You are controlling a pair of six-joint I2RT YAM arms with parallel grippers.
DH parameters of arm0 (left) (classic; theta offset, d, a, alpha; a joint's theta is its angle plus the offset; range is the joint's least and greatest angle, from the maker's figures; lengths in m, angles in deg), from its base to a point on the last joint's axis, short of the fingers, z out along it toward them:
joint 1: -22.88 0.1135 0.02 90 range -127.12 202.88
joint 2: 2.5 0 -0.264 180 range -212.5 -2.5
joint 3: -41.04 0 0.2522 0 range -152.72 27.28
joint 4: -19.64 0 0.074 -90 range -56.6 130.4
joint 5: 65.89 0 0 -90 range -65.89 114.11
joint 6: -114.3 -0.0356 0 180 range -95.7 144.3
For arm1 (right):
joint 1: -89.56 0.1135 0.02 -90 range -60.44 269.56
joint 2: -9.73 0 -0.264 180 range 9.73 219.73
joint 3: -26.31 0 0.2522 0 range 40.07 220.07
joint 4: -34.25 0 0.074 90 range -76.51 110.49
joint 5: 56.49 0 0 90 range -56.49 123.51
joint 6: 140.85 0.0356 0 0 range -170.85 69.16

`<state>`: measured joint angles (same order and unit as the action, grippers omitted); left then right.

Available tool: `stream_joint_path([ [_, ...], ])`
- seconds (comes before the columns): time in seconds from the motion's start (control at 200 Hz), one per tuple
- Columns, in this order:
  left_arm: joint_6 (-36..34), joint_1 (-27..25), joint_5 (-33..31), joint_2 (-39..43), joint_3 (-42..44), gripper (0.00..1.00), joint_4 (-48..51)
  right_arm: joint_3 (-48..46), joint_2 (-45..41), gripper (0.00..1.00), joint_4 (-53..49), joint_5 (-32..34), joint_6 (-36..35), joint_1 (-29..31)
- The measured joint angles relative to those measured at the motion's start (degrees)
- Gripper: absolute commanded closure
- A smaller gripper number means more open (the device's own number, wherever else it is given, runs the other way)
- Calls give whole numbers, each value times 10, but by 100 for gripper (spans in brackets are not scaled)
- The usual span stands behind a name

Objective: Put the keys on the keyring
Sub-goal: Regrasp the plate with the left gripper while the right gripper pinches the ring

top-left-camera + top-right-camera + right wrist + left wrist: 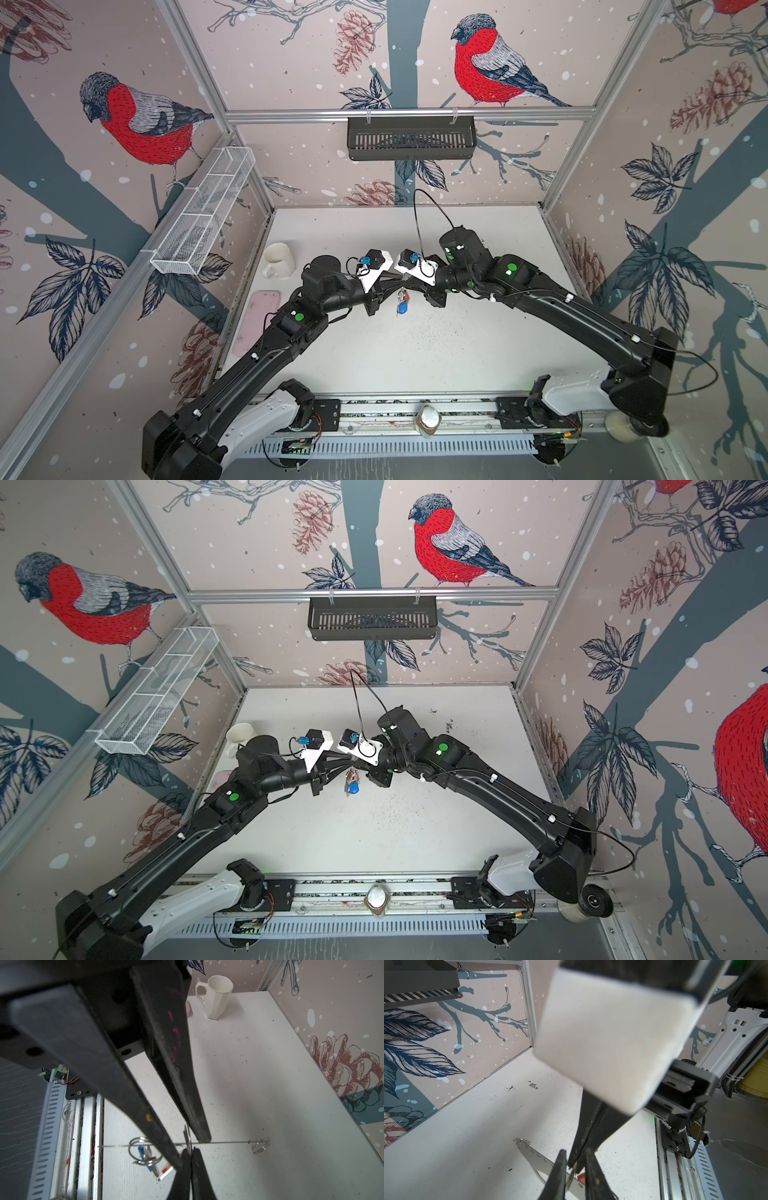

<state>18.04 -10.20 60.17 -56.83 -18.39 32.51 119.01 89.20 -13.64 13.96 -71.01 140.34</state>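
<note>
Where the two arms meet at the centre of both top views, the keyring [534, 1157] is held clear of the table [415, 353]. The right wrist camera sees it edge-on, its long axis running from the front rail toward the back wall, across both sets of fingers. The keys [402, 302] dangle just beneath it, blue tag lowest. The right gripper [580, 1151] is clamped tight on a thin silver ring. The left gripper [191, 1150] stands barely parted around a thin silver ring [187, 1134]; whose ring, I cannot tell.
</note>
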Motion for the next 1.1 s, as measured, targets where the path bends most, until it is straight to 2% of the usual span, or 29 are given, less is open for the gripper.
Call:
stream_joint_path([
  [0.5, -2, -1, 2, -8, -2, 84, 1, -10, -12, 100, 8, -15, -2, -3],
  [0.78, -1, -2, 12, -12, -5, 90, 0, -11, -12, 100, 9, -16, -7, -3],
  [0.991, -2, -4, 18, -13, -5, 100, -2, -16, -18, 100, 12, -16, -7, -3],
  [1.101, -2, -5, 22, -15, -5, 100, -4, -22, -25, 100, 13, -16, -7, -4],
])
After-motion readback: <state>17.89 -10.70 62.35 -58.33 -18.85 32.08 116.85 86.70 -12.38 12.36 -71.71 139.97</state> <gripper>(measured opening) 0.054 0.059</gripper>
